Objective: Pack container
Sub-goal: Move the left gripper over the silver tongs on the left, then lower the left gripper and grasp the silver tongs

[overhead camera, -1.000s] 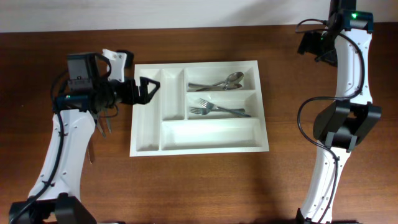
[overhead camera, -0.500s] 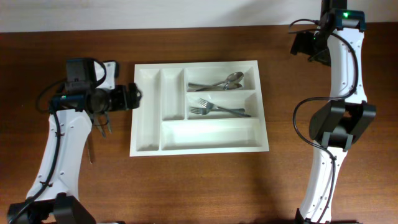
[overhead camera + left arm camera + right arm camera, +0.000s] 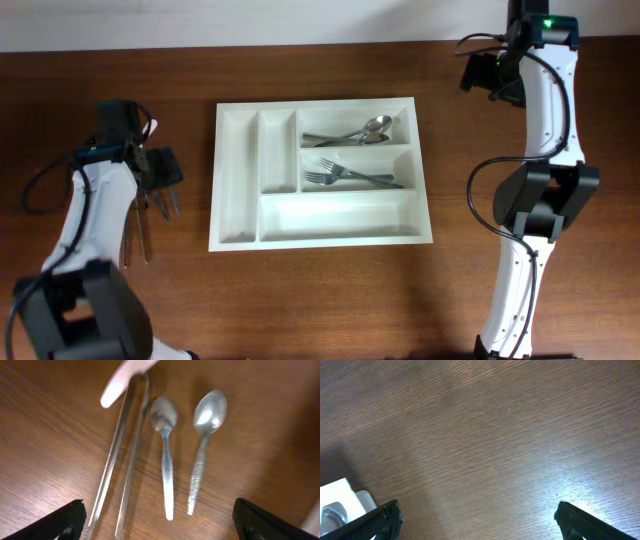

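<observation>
I'm hovering the spread, empty left gripper (image 3: pixel 160 522) right over two loose spoons (image 3: pixel 167 462), the right gripper (image 3: pixel 477 520) idling spread, and the container (image 3: pixel 236 185) sitting only partly packed.

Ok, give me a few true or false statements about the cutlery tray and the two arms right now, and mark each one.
1. The forks and spoons share one compartment of the container. False: they lie in separate compartments, the spoons above the forks in the overhead view.
2. The long horizontal compartment is empty. True.
3. Two loose spoons lie on the table below the left arm's jaws. True.
4. The right arm's jaws grip a spoon. False: they stand open over bare table.
</observation>
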### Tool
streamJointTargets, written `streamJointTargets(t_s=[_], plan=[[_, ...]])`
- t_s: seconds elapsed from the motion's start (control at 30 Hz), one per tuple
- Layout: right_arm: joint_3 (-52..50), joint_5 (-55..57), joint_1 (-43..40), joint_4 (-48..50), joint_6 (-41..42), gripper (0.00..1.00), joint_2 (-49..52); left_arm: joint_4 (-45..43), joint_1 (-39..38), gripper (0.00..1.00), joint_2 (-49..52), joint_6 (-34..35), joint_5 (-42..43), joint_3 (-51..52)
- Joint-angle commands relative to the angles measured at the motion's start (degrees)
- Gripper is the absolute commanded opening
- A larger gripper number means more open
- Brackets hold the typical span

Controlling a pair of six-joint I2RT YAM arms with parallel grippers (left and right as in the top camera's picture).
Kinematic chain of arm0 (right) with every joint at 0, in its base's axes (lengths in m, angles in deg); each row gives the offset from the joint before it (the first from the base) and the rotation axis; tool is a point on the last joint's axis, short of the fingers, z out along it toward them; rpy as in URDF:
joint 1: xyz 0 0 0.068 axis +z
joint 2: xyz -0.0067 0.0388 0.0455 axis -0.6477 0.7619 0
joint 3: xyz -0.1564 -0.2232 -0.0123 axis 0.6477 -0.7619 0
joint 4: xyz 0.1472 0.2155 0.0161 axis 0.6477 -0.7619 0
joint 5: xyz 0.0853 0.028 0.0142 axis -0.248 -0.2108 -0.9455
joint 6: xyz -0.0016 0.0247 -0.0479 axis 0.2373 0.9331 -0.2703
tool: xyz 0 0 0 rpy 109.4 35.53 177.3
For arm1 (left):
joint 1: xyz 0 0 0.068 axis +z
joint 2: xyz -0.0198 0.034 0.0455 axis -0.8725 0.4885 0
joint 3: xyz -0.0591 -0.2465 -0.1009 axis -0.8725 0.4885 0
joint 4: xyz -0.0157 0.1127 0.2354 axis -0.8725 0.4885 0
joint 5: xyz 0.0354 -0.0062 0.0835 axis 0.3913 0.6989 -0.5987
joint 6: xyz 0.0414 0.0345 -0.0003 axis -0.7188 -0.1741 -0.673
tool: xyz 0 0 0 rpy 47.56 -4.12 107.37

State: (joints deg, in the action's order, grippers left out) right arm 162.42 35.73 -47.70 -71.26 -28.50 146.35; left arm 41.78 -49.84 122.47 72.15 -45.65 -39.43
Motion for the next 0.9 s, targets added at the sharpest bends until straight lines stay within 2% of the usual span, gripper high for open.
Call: streamJointTargets(t_s=[0.0, 0.13, 0.37, 0.5, 0.57, 0.87], plan=[[-0.24, -0.13, 0.96, -0.22, 0.5, 0.99, 0.09, 0.11, 0.66, 0.95, 3.1, 2.27, -1.62, -0.9], [-0.24, -0.15, 1.31, -0.44, 0.5, 0.99, 0.09, -0.66, 2.36, 0.91, 4.83, 3.1, -1.6, -0.9], [-0.24, -0.15, 1.7, -0.44, 0.5, 0.99, 0.09, -1.07, 8.39, 0.89, 5.22, 2.8, -1.55, -0.9], [-0.24, -0.15, 1.73, -0.42, 0.5, 0.99, 0.09, -1.14, 10.71, 0.76, 5.22, 1.03, 0.15, -0.9], [-0.24, -0.15, 1.7, -0.42, 0.5, 0.99, 0.09, -1.22, 11.26, 0.73, 5.25, -0.26, 1.92, -0.9], [-0.24, -0.15, 1.77, -0.42, 0.5, 0.99, 0.09, -1.84, 11.37, 0.74, 8.11, -1.86, 2.29, -0.9]])
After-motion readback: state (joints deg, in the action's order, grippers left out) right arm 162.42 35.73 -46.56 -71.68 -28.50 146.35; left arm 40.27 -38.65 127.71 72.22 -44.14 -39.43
